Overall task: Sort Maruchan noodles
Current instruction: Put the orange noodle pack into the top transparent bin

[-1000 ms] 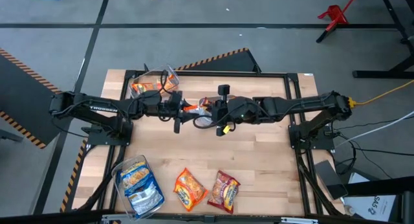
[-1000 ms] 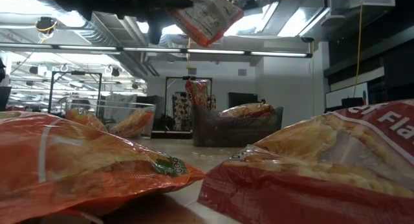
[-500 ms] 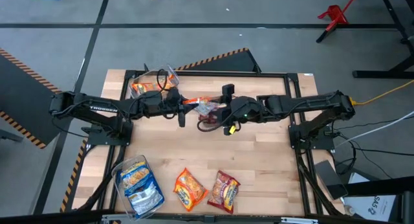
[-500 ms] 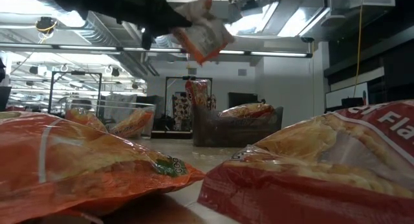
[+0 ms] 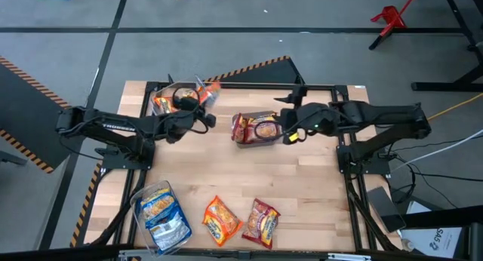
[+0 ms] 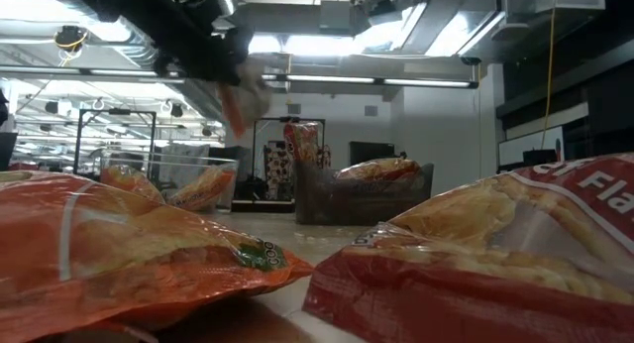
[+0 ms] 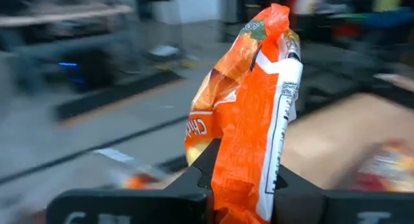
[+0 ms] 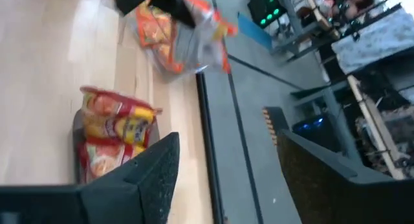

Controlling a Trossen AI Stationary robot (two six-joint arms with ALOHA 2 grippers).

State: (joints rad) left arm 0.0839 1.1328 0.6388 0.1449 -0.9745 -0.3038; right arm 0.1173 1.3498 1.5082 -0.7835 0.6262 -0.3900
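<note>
Left end effector [image 7: 240,185], clamped on an orange packet [image 7: 249,114], carries it toward the upper-left bin [image 5: 170,95] for sorting; right end effector [image 8: 223,169] gapes empty.

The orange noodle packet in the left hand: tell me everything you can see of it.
The orange noodle packet is a flat, crinkly plastic pack, orange with a white panel of small black print down one side and a green patch near its top corner. It stands on edge, pinched low down between the left hand's dark fingers, its upper part free. From above it hangs at the table's far edge over the clear bin holding other orange packs, touching only the hand.
</note>
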